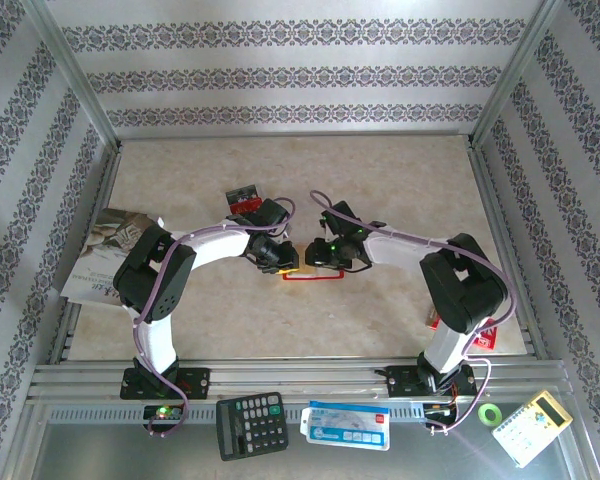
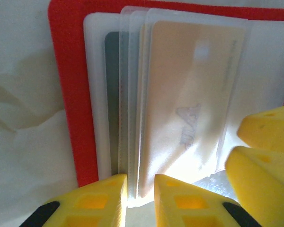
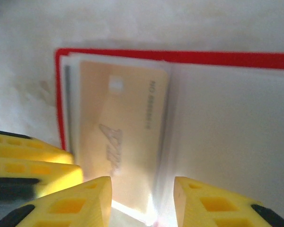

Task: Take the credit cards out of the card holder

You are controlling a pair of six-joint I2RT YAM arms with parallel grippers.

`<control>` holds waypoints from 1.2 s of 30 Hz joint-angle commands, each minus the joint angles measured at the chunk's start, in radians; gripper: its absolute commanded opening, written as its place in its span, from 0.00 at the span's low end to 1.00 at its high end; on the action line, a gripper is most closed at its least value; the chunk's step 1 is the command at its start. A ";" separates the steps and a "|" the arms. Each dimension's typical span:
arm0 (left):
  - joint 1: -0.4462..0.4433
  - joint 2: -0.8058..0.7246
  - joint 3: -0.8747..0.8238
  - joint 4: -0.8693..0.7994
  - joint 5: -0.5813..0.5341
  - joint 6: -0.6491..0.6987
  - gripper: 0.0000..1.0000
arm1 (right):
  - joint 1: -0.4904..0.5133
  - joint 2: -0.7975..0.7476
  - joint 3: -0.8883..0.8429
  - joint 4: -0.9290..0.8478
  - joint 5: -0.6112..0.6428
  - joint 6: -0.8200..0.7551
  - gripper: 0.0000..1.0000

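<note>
The card holder (image 1: 315, 276) lies open and flat on the beige table (image 1: 400, 190), its red cover down and its clear sleeves (image 2: 97, 94) facing up. The credit cards are inside it. A tan card (image 3: 120, 137) sits in the top sleeve on the holder's left half, and a dark grey card (image 2: 111, 94) shows as a strip in a sleeve beneath it, closer to the holder's left edge. Both arms meet over the holder. The left gripper (image 2: 141, 198) has its yellow fingers drawn close together, pinching the near edge of the fanned sleeves. The right gripper (image 3: 143, 203) is spread wide, one finger on each side of the tan card's near right corner beside the holder's fold. A calculator (image 1: 251, 424) lies well apart from the holder, towards the arm bases.
</note>
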 commanded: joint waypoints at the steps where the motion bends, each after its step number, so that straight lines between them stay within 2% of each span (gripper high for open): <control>1: -0.015 0.009 0.015 -0.044 -0.025 0.018 0.23 | 0.014 0.041 0.042 -0.094 0.080 -0.041 0.41; 4: -0.015 0.008 0.014 -0.046 -0.028 0.018 0.23 | 0.017 0.055 0.047 -0.127 0.121 -0.046 0.41; 10: -0.015 -0.038 0.014 -0.047 -0.035 0.008 0.23 | 0.011 0.065 0.016 -0.121 0.142 -0.044 0.30; 15: -0.015 -0.086 0.015 -0.036 -0.028 -0.004 0.24 | 0.004 0.093 -0.003 -0.099 0.138 -0.038 0.27; 19: -0.015 -0.069 0.001 0.004 0.031 -0.033 0.25 | 0.003 0.100 -0.009 -0.089 0.138 -0.034 0.26; 31: -0.016 -0.032 0.003 0.073 0.101 -0.061 0.26 | -0.002 0.100 -0.010 -0.071 0.122 -0.027 0.25; 36: -0.016 -0.005 0.018 0.056 0.093 -0.050 0.27 | -0.005 0.100 -0.014 -0.063 0.114 -0.022 0.25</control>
